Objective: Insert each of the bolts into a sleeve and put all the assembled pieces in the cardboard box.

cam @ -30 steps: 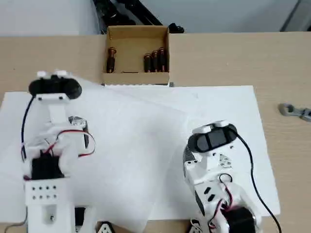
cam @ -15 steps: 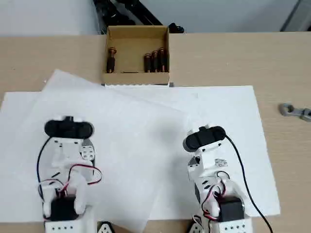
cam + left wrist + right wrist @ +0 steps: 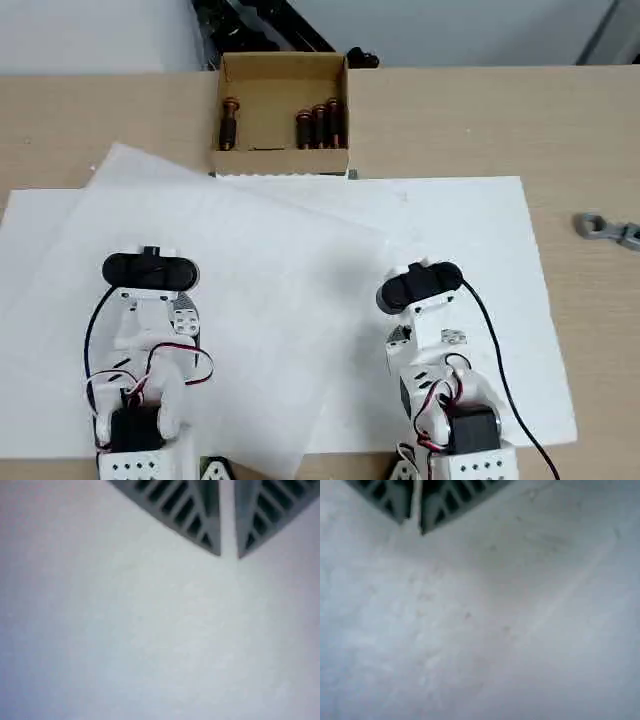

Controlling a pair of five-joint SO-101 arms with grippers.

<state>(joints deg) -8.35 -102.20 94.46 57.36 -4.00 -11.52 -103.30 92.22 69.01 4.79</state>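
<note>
Left hand (image 3: 229, 555) and right hand (image 3: 414, 526) closed, empty — cardboard box (image 3: 280, 160) well apart, across the paper (image 3: 300, 260)

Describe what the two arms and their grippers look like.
Both arms have white plastic bodies, black motor blocks, a black rounded housing at the wrist, and loose red, white and black cables. The left gripper and right gripper have grey wedge-shaped fingers with slotted ribbing.

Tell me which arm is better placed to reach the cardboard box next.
Left, but only narrowly. The left arm rests slightly nearer the cardboard box than the right arm; both are folded back over the white paper.
</note>
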